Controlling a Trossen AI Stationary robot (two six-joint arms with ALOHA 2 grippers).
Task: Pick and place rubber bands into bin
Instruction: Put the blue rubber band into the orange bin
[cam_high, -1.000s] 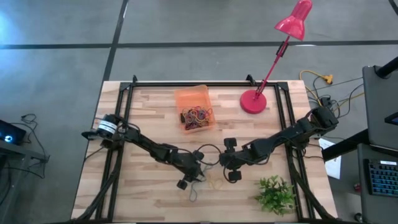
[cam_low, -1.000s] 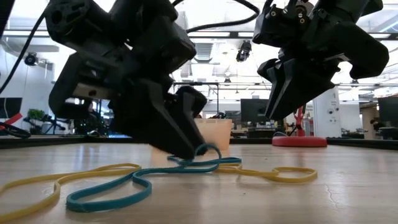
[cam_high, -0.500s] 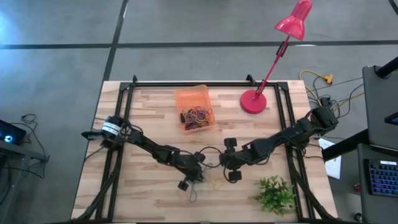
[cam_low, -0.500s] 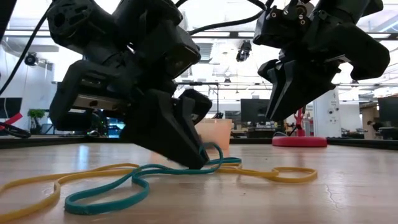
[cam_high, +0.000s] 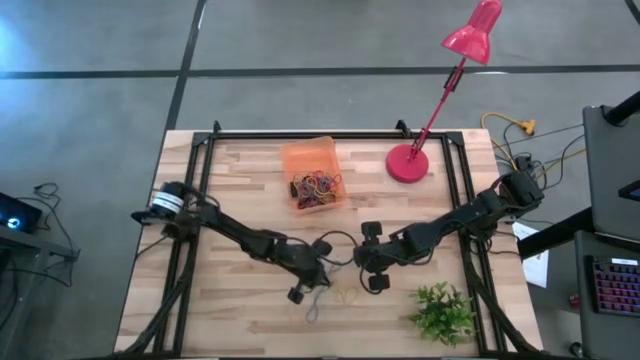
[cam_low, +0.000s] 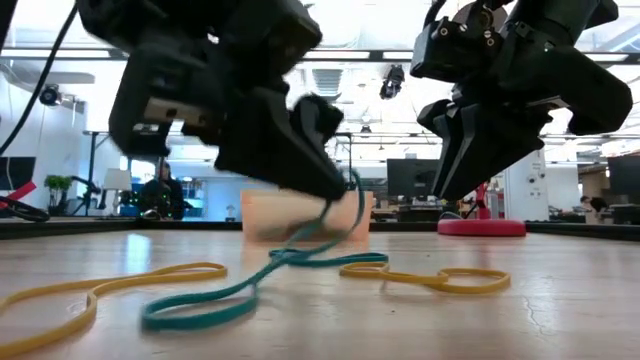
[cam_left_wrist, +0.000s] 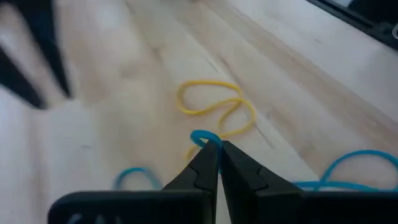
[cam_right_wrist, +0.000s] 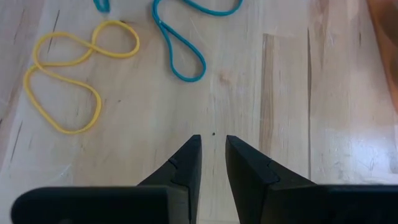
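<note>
From above, the left gripper (cam_high: 312, 281) sits low over the near middle of the wooden table (cam_high: 230, 190), and the right gripper (cam_high: 366, 268) waits just to its right. The bands here look like tiny threads from up high. The low view shows much more: the left gripper (cam_low: 335, 190) has its tips pressed together on a teal rubber band (cam_low: 262, 278), and one end of the band hangs up off the wood while the rest trails on the table. The left wrist view shows the pinch close up (the blue loop sticks out right at the tips). A yellow rubber band (cam_right_wrist: 68, 74) lies flat nearby. The right gripper (cam_right_wrist: 212, 152) has a small gap between its tips and holds nothing. The orange bin (cam_high: 314, 175) sits at the far middle, with many bands inside.
</note>
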